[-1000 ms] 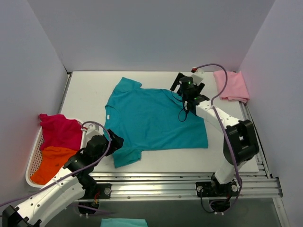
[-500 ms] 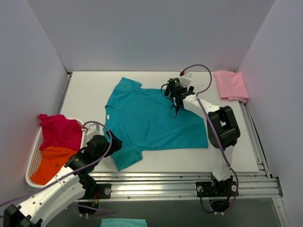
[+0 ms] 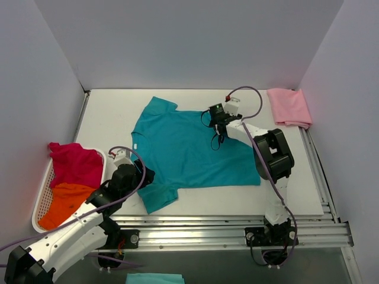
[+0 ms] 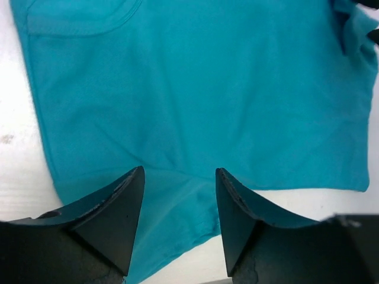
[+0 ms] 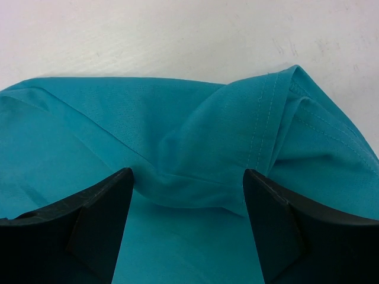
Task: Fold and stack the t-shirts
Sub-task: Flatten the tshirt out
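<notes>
Since a second ago the right gripper (image 3: 217,116) has come down low over the far-right part of the teal t-shirt (image 3: 189,151). The left gripper (image 3: 144,176) has crept slightly forward at the shirt's near-left sleeve.

From above, the teal t-shirt lies spread flat across the middle of the counter (image 3: 109,112). The pale pink t-shirt (image 3: 289,106) sits folded in the far-right corner, well apart from it. At the left edge a white basket (image 3: 37,208) holds the magenta-red t-shirt (image 3: 74,165), which spills over its far rim, with the orange t-shirt (image 3: 65,204) just nearer.

The left wrist camera shows the left gripper (image 4: 177,201) with its fingers (image 4: 115,213) spread apart above the teal t-shirt (image 4: 195,100), at the sleeve and side seam, gripping nothing. Bare counter (image 4: 15,148) shows to the left.

The right wrist camera shows the right gripper (image 5: 188,183) spread wide. A bunched, stitched fold of the teal t-shirt (image 5: 213,136) lies between its fingers (image 5: 98,219), unpinched, with white counter (image 5: 177,35) beyond.
</notes>
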Controlling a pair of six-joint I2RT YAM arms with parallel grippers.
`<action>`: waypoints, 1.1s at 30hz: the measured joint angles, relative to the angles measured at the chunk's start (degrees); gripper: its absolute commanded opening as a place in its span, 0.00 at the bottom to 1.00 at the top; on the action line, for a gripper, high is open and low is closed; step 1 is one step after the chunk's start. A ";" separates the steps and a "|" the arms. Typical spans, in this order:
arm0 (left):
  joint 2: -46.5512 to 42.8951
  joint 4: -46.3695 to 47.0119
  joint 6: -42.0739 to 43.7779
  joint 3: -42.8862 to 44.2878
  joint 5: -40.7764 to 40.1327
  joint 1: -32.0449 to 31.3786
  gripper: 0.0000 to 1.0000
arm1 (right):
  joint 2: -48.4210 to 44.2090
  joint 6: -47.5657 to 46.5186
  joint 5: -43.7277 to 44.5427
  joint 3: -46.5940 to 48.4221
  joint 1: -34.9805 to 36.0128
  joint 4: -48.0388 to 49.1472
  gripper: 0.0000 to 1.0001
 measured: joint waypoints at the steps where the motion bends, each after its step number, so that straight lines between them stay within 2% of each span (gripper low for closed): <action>1: 0.68 1.60 0.50 0.22 0.00 0.00 0.58 | 0.44 0.02 0.02 0.00 -0.17 -0.02 0.70; 2: 1.79 3.10 0.87 0.63 0.02 0.04 0.57 | 0.66 0.04 -0.04 0.00 -0.17 -0.07 0.70; 6: 10.60 11.32 1.44 2.29 1.07 0.37 0.33 | 0.68 0.07 -0.02 0.11 -0.24 -0.24 0.69; 7: 13.90 13.94 1.38 2.40 1.49 0.42 0.13 | 0.68 0.07 -0.02 0.11 -0.26 -0.28 0.68; 8: 17.94 16.87 0.96 2.40 2.34 0.59 0.03 | 0.68 0.07 -0.02 0.11 -0.28 -0.33 0.66; 9: 21.27 18.99 0.90 2.27 2.89 0.66 0.02 | 0.68 0.07 -0.04 0.11 -0.28 -0.28 0.61; 14: 36.50 28.65 0.33 1.18 5.79 1.14 0.02 | 0.72 0.07 -0.42 0.11 -0.85 0.02 0.55; 16: 40.30 35.63 -0.79 0.98 7.28 1.49 0.02 | 0.76 0.07 -0.55 0.11 -1.31 0.28 0.48; 17: 41.42 36.89 -0.92 0.98 7.58 1.66 0.02 | 0.85 0.09 -0.55 0.11 -1.44 0.39 0.48; 18: 42.53 38.84 -1.09 0.96 8.02 1.77 0.02 | 0.98 0.11 -0.55 0.11 -1.70 0.57 0.42; 20: 44.17 41.83 -1.31 0.94 8.74 1.97 0.02 | 1.46 0.04 -0.68 0.11 -2.10 0.85 0.38; 23: 45.22 44.44 -1.46 0.55 9.35 2.16 0.02 | 2.58 0.07 -1.18 0.11 -2.75 1.05 0.21; 26: 45.44 45.51 -1.60 0.15 9.77 2.40 0.02 | 3.87 0.20 -1.64 0.11 -3.06 1.20 0.13; 27: 45.48 45.68 -1.62 0.11 9.90 2.47 0.02 | 4.24 0.22 -1.68 0.11 -3.23 1.33 0.05; 28: 45.55 45.83 -1.62 0.07 9.94 2.49 0.02 | 4.42 0.13 -1.64 0.11 -3.28 1.77 0.01; 33: 46.64 47.93 -1.64 -0.07 10.40 2.82 0.02 | 4.46 0.31 -1.97 0.20 -3.67 2.25 0.00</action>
